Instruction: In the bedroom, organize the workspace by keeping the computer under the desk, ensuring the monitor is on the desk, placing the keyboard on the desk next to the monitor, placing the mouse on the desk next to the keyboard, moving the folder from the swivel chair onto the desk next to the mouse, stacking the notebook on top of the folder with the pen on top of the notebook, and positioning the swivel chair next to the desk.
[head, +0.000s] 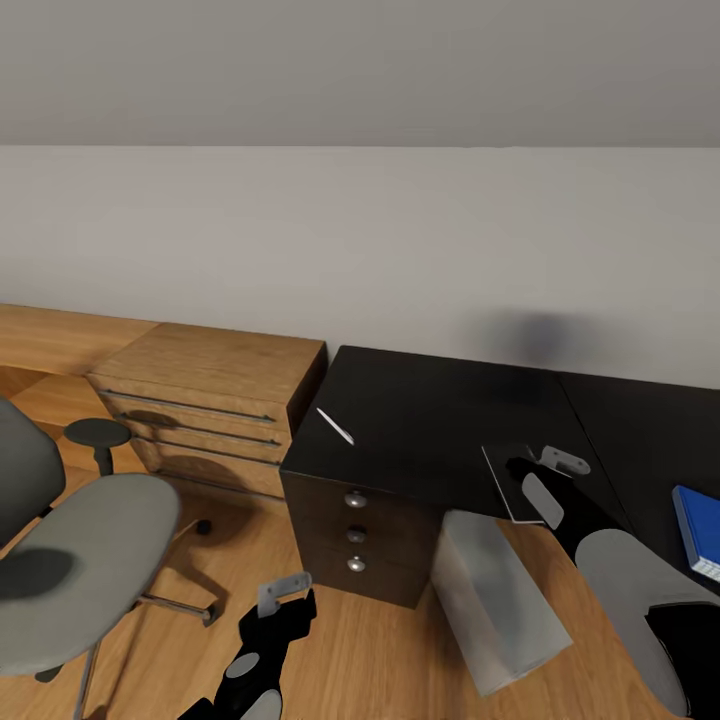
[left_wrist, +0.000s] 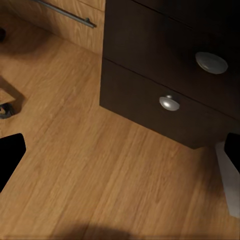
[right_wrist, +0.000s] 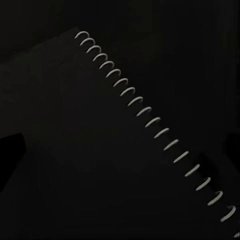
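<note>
Right jaws at notebook (head: 512, 482) — desk (head: 430, 410) edge.

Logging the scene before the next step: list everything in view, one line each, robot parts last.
desk: one, black, against the wall, right of the wooden chest
drawers with silver knobs: three, black, at the desk's left end
pen: one, white, on the desk near its left front edge
notebook: one, dark with white spiral binding, at the desk's front edge by the right gripper
folder: one, blue, on the desk at the far right
computer: one, light grey, on the floor under the desk
swivel chair: one, grey, on the floor at left
wooden chest: one, light wood, left of the desk
left gripper: black, low over the floor
right gripper: black, at the notebook
</note>
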